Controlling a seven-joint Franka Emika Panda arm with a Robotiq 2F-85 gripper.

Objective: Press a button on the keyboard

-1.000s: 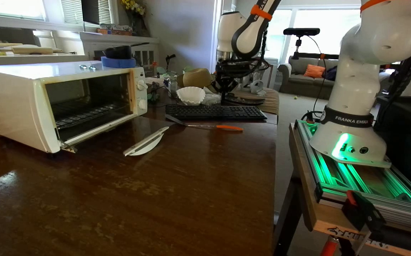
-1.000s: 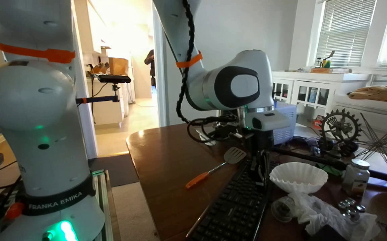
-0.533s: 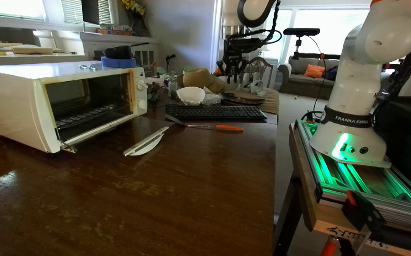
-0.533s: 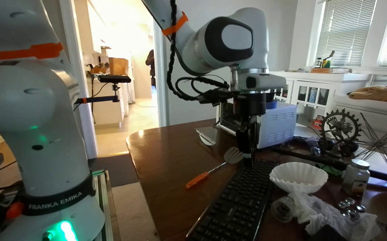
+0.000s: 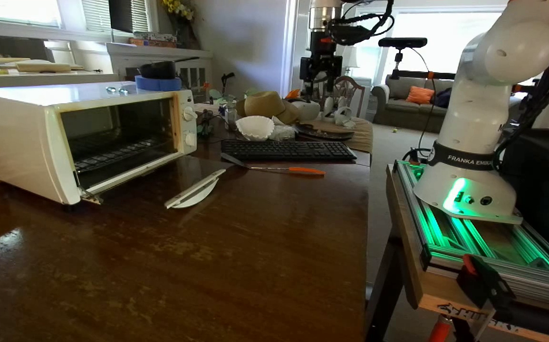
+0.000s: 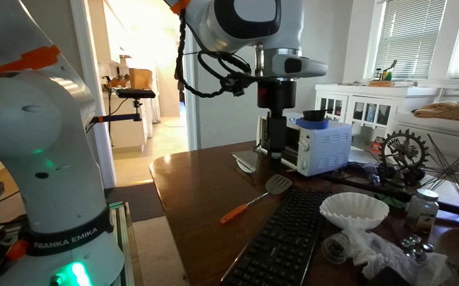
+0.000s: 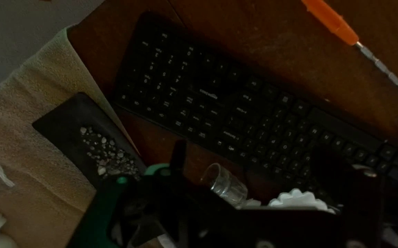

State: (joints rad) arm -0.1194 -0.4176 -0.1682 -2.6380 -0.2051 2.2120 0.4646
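The black keyboard lies flat on the wooden table, its whole length showing in an exterior view. Its rows of keys with pale letters fill the middle of the wrist view. My gripper hangs well above it, pointing down and apart from the keys. From the side, in an exterior view, the gripper appears edge-on, its fingers overlapping. The wrist view shows the gripper with its fingers spread wide and nothing between them. One finger stands out against the table; the opposite one is dark against the keyboard.
A spatula with an orange handle lies beside the keyboard. Across from it are a fluted white bowl, a clear cup and crumpled plastic. A white toaster oven stands on the table near a white-edged flat piece.
My gripper has risen from low at the keyboard to high above it, and its fingers have spread from shut to open. The keyboard and spatula lie where they were.
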